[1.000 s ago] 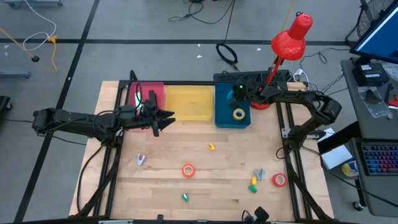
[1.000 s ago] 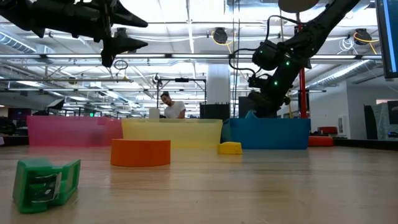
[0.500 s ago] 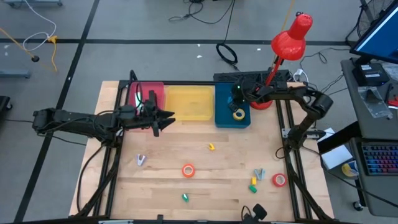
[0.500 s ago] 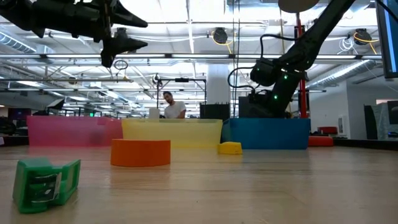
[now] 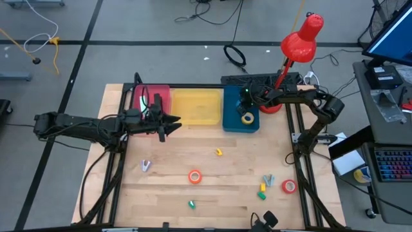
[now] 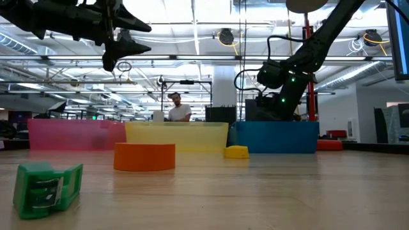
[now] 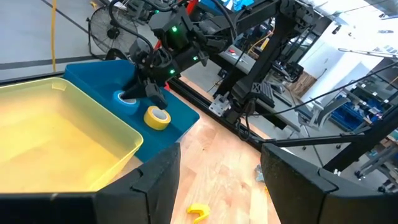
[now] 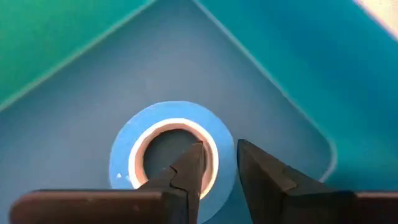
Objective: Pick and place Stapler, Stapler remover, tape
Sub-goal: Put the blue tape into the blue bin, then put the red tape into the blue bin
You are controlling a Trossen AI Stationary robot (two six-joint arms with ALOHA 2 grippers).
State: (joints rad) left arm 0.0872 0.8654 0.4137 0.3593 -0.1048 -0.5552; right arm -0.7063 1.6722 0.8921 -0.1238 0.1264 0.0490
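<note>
My left fingers (image 5: 172, 122) hover apart beside the pink bin (image 5: 159, 96). My right fingers (image 8: 214, 163) straddle the blue tape (image 8: 124, 146), probably resting in the blue bin (image 8: 280, 74), slightly parted; lifting could snag it.

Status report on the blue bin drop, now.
Right gripper down in blue bin, fingers parted around blue tape roll's rim. Yellow tape roll beside it. Left gripper open, hovering by red bin. Nothing blocking.
</note>
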